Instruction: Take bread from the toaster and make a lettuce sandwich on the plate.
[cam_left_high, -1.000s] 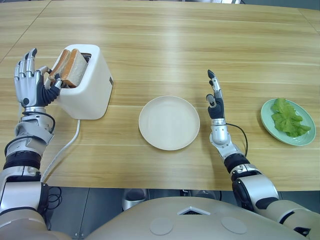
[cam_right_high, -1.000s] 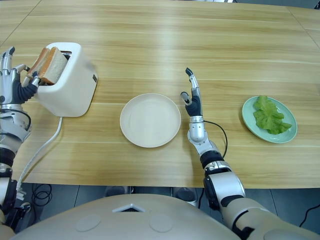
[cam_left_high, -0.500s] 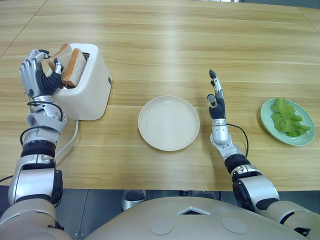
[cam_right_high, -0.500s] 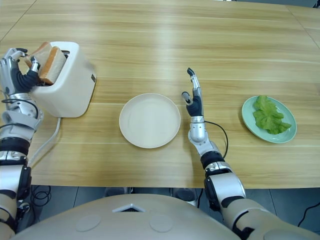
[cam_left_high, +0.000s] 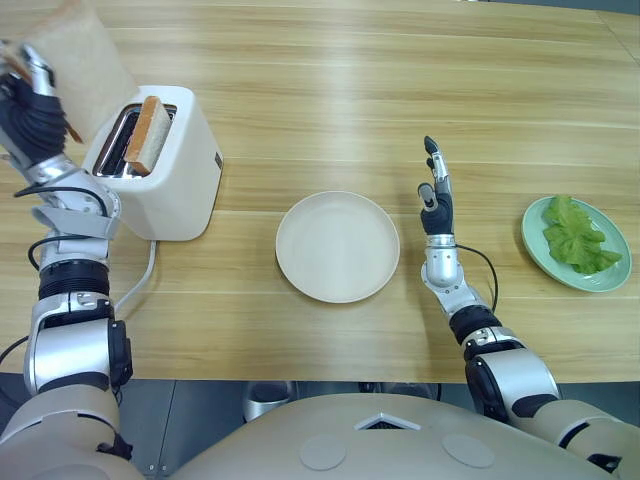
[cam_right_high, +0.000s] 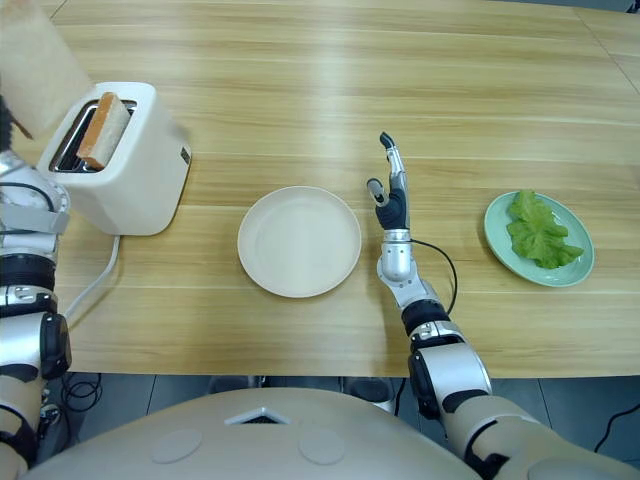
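The left hand grips a slice of bread, held above and left of the toaster, where a second slice stands in a slot. The right hand, fingers straight and holding nothing, stands upright between the plate and the lettuce on a green dish.

A pale wooden table spans the frame. On it: white boxy toaster left, round cream plate centre, green plate right.
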